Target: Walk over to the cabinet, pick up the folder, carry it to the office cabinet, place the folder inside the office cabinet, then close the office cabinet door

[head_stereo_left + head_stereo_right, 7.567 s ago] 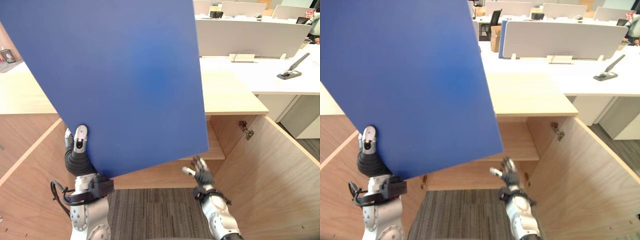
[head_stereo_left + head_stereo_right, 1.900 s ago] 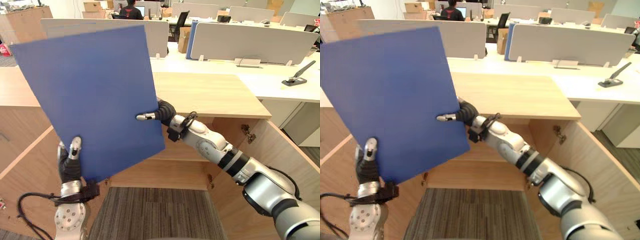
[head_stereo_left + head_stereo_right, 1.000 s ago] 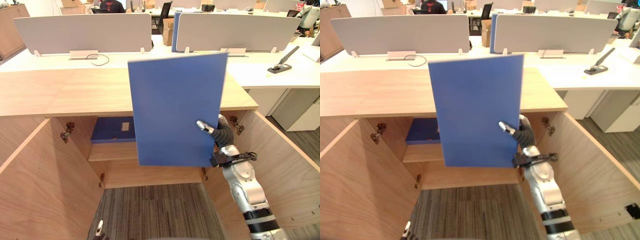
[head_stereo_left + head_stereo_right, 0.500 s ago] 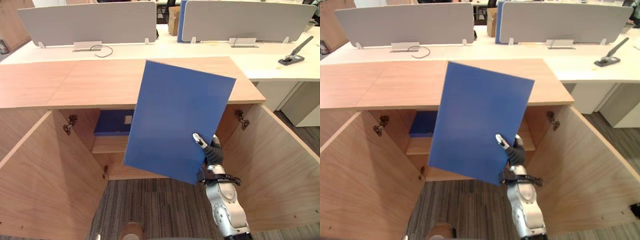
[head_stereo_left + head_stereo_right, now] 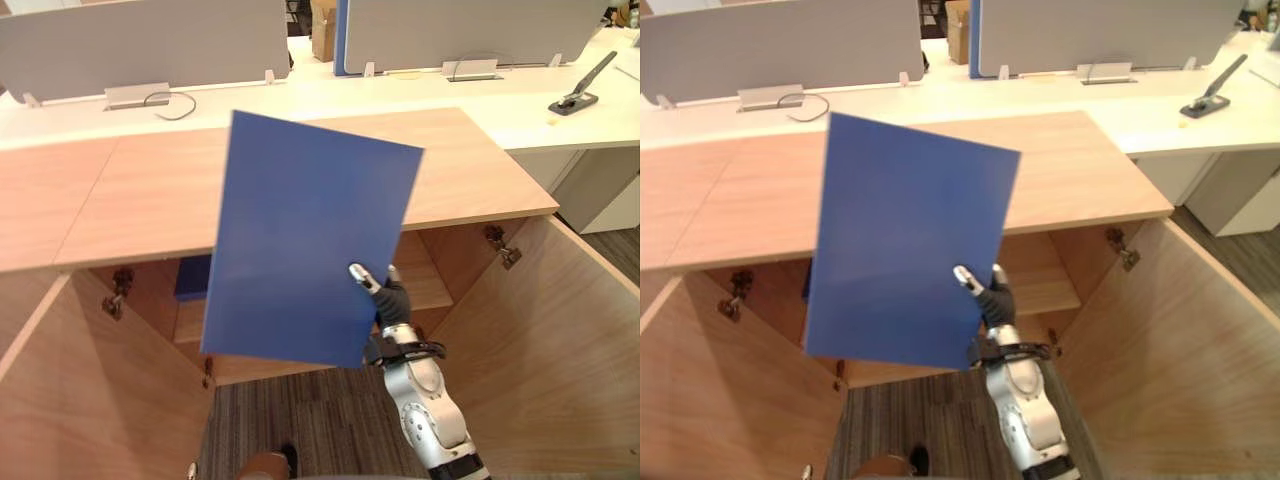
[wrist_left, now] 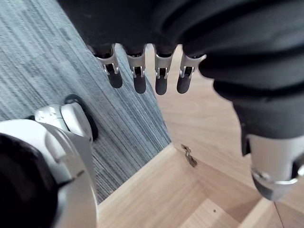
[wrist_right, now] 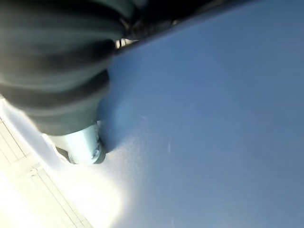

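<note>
A large blue folder (image 5: 305, 240) stands almost upright in front of the open wooden cabinet (image 5: 480, 175), its top leaning a little to the right. My right hand (image 5: 390, 303) is shut on the folder's lower right corner, thumb on the front face and fingers behind it. In the right wrist view the folder's blue cover (image 7: 213, 118) lies close against the hand. My left hand (image 6: 142, 71) hangs low over the grey carpet beside a cabinet door, fingers straight and empty.
Both cabinet doors stand wide: the left door (image 5: 70, 400) and the right door (image 5: 560, 340). Another blue folder (image 5: 192, 278) lies on the shelf (image 5: 430, 290) inside. A white desk (image 5: 400, 90) with grey dividers and a black stapler (image 5: 580, 85) runs behind.
Within the last second the folder has tipped from upright to a slight lean, still in my right hand. The view has shifted. My left hand, on the folder two seconds ago, has dropped away.
</note>
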Tool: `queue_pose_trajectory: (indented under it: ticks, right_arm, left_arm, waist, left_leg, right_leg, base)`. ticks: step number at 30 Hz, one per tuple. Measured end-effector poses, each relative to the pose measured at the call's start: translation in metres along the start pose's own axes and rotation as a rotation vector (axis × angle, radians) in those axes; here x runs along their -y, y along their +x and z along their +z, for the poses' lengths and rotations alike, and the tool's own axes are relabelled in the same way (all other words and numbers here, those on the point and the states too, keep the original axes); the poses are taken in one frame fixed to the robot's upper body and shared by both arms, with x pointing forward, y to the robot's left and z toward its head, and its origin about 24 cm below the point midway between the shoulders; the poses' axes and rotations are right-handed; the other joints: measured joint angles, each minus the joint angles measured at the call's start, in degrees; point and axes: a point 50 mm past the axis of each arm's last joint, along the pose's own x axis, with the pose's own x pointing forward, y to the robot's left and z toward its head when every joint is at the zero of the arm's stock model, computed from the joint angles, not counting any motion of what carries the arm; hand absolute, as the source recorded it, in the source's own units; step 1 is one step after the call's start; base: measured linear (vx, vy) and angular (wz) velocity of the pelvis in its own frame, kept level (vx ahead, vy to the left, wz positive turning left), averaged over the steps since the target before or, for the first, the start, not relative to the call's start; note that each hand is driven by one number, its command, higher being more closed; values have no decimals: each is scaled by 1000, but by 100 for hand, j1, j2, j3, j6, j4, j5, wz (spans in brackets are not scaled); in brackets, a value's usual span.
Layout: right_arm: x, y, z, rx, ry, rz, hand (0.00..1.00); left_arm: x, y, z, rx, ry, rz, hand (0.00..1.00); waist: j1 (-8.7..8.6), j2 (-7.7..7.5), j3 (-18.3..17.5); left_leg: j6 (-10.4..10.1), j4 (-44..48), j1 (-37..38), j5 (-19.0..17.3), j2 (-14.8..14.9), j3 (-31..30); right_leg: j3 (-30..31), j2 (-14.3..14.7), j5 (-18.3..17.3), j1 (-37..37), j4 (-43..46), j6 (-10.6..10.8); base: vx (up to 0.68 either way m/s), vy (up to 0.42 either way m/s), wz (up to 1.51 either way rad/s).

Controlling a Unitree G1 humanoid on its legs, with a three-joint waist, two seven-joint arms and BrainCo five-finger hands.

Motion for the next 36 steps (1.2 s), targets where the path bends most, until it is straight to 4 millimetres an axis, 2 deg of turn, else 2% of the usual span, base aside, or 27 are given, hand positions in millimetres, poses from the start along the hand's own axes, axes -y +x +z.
queue_pose_trajectory:
  ticks: [3, 5, 6, 8, 9, 10, 11, 12, 13, 14, 15, 17, 20, 22, 25, 31, 32, 34, 36]
  right_arm:
    - [11, 0, -21, -115, -52, -5, 100]
    - [19, -6, -32, -182, -102, -1, 100]
    - [19, -6, -32, -187, -107, 11, 100]
    - [11, -6, -36, -205, -120, 57, 100]
    - [8, -6, -37, -209, -129, 74, 100]
    - [0, -4, -39, -214, -147, 120, 100]
    - [-3, -3, -39, -216, -150, 142, 100]
    - [-9, -1, -39, -216, -151, 181, 100]
    - [-13, 2, -38, -211, -153, 206, 100]
    - [-12, 2, -37, -212, -157, 210, 100]
    - [-5, 1, -39, -232, -188, 208, 100]
    - [-2, -1, -40, -244, -201, 211, 100]
    - [-4, -2, -42, -256, -198, 238, 100]
    - [-10, -3, -46, -279, -212, 285, 100]
    - [-22, -2, -49, -287, -289, 385, 100]
    - [-55, 9, -48, -172, -750, 723, 100]
    - [-62, 7, -50, -142, -878, 833, 100]
    - [-64, -5, -65, -144, -1073, 1035, 100]
    - [-56, -8, -75, -165, -1188, 1094, 100]
  left_arm:
    - [8, 0, 0, 2, 40, -34, 0]
    - [9, -1, -6, -18, 71, -45, 0]
    - [10, -1, -6, -20, 78, -49, 0]
    - [9, -1, -6, -23, 139, -56, 0]
    - [9, -1, -5, -22, 149, -59, 0]
    - [9, -1, -2, -13, 178, -62, 0]
    - [8, 0, 0, -8, 190, -64, 0]
    - [9, 1, 4, 0, 205, -70, 0]
    - [9, 2, 9, 11, 221, -73, 0]
    - [8, 2, 8, 6, 226, -73, 0]
    - [7, 1, -1, -22, 231, -71, 0]
    - [1, -1, -4, -35, 240, -56, 0]
    - [-2, 0, -4, -36, 222, -38, 0]
    - [-4, 0, -5, -46, 219, -31, 0]
    - [-6, 0, -6, -51, 217, -26, 0]
    - [-7, 2, -5, -52, 245, -27, 0]
    - [-9, 2, -3, -52, 260, -27, 0]
    - [-8, 3, 0, -45, 265, -29, 0]
    - [-10, 3, 1, -44, 256, -20, 0]
  waist:
    - [65, 111, -112]
    - [-4, 290, -119]
    - [-27, 315, -91]
    - [-90, 354, -49]
    - [-122, 354, -48]
    - [-177, 350, -46]
    - [-193, 350, -34]
    - [-181, 278, 12]
    - [-157, 123, 122]
    - [-144, 98, 144]
    - [-81, 283, 163]
    - [-103, 337, 93]
    - [-70, 294, 29]
    - [-24, 307, -24]
    - [-12, 312, -38]
    - [15, 273, -76]
    - [37, 235, -105]
    - [153, 135, -148]
    - [234, 54, -168]
  left_leg:
    - [56, -248, 251, -117, -76, 209]
    - [65, -545, 629, -111, -124, 280]
    - [75, -571, 723, -110, -143, 300]
    - [108, -582, 1028, -120, -167, 357]
    - [108, -583, 1072, -120, -155, 340]
    - [101, -581, 1071, -131, -102, 311]
    - [94, -580, 1057, -150, -58, 301]
    - [64, -523, 990, -178, -15, 275]
    - [28, -442, 960, -207, -59, 222]
    - [32, -426, 977, -246, -48, 176]
    - [-33, -494, 960, -274, 154, 68]
    - [-149, -614, 894, -212, 290, -29]
    - [-311, -831, 780, -52, 488, -157]
    - [-282, -914, 803, 26, 580, -173]
    - [-293, -935, 900, 21, 603, -215]
    - [-313, -1016, 1011, 16, 626, -282]
    - [-312, -1006, 1001, 15, 608, -289]
    - [-309, -1002, 987, 17, 596, -320]
    - [-297, -1001, 974, 25, 593, -359]
  right_leg:
    - [176, -127, 8, -364, 562, 18]
    - [335, -194, -14, -975, 1902, 28]
    - [335, -239, -7, -1162, 2349, 16]
    - [8, -539, 21, -1655, 3610, -162]
    - [-197, -594, -90, -1708, 3708, -218]
    - [-545, -587, -301, -1812, 3596, -284]
    - [-686, -517, -334, -1821, 3372, -273]
    - [-830, -318, -238, -1767, 2654, -230]
    - [-884, -145, 171, -1659, 1903, -114]
    - [-997, -137, 132, -1554, 1725, -12]
    - [-1169, 119, 293, -1298, 1205, -40]
    - [-1332, 319, 421, -1162, 758, -117]
    - [-1571, 652, 809, -949, -68, -244]
    - [-1601, 811, 1003, -778, -368, -287]
    - [-1612, 906, 1033, -615, -541, -300]
    - [-1605, 924, 1043, -539, -546, -281]
    - [-1604, 909, 1043, -540, -572, -281]
    - [-1614, 899, 1044, -538, -576, -281]
    - [-1647, 895, 1044, -530, -576, -283]
  base:
    - [144, 158, -53]
    - [101, 176, -40]
    - [86, 160, -32]
    - [73, 109, -18]
    - [66, 51, 3]
    - [43, 14, 11]
    - [41, -22, 14]
    - [25, -126, 13]
    - [17, -121, 11]
    - [9, -172, 13]
    - [-2, -126, 13]
    - [-5, -131, 16]
    - [30, -149, 16]
    - [98, -143, 1]
    - [87, -74, -3]
    - [7, 20, 1]
    - [-53, 59, 3]
    - [-52, 50, 6]
    - [-39, 24, 8]
